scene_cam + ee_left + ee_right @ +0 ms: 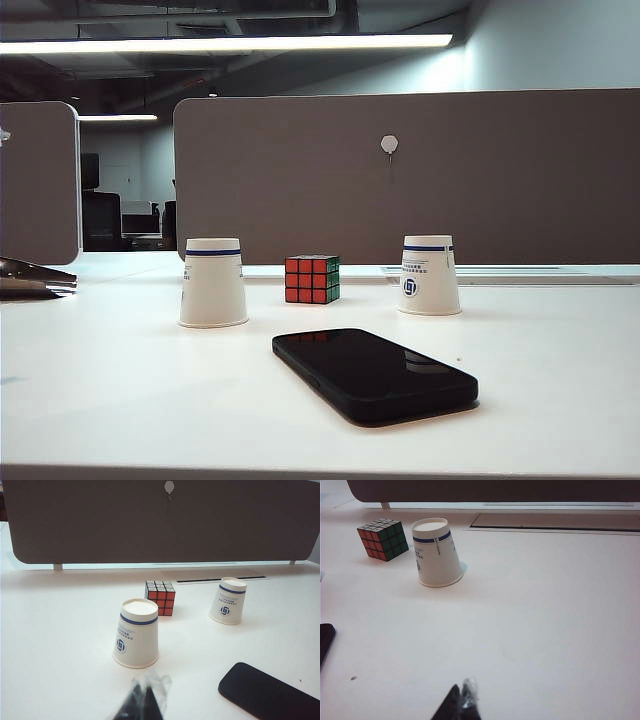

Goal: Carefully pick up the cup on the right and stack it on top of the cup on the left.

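Observation:
Two white paper cups with a blue band stand upside down on the white table. The cup on the right (430, 276) (228, 601) (436, 553) stands well ahead of my right gripper (462, 692), which is shut and empty, low over the table. The cup on the left (213, 283) (137, 634) stands well ahead of my left gripper (144, 690), also shut with nothing in it. Neither gripper shows in the exterior view.
A Rubik's cube (312, 279) (160, 598) (383, 539) sits between and behind the cups. A black phone (375, 374) (270, 695) (324, 641) lies flat nearer the front edge. A grey partition (400, 180) closes the back; a silvery object (35, 278) lies at the far left.

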Controlling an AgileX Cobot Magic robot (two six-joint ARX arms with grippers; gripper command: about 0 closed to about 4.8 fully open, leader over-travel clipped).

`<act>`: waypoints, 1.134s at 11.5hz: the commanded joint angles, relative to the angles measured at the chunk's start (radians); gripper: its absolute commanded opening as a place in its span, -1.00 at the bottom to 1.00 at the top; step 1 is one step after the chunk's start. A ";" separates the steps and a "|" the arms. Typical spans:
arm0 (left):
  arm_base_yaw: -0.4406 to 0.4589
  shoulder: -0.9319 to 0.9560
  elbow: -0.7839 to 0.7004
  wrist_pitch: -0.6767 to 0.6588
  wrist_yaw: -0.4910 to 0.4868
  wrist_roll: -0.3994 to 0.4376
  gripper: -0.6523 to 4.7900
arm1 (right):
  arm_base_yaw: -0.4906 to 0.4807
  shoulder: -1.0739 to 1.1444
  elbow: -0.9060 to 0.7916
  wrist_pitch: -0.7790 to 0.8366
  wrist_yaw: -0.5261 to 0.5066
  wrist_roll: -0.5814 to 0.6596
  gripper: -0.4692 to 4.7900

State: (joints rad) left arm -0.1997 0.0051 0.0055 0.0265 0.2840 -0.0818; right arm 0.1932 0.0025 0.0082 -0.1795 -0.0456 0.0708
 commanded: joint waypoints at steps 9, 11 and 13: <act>0.001 0.000 0.003 0.045 0.134 -0.004 -0.78 | 0.000 -0.002 0.001 0.066 0.002 0.000 -0.82; 0.000 0.000 0.003 0.050 0.209 -0.005 -0.78 | 0.000 -0.002 0.001 0.089 0.002 0.000 -0.82; -0.001 0.000 0.003 0.065 0.327 -0.010 -0.78 | 0.000 -0.002 0.001 0.115 0.002 0.000 -0.82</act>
State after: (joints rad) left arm -0.1997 0.0051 0.0055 0.0673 0.5308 -0.0837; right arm 0.1932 0.0025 0.0078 -0.1024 -0.0456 0.0708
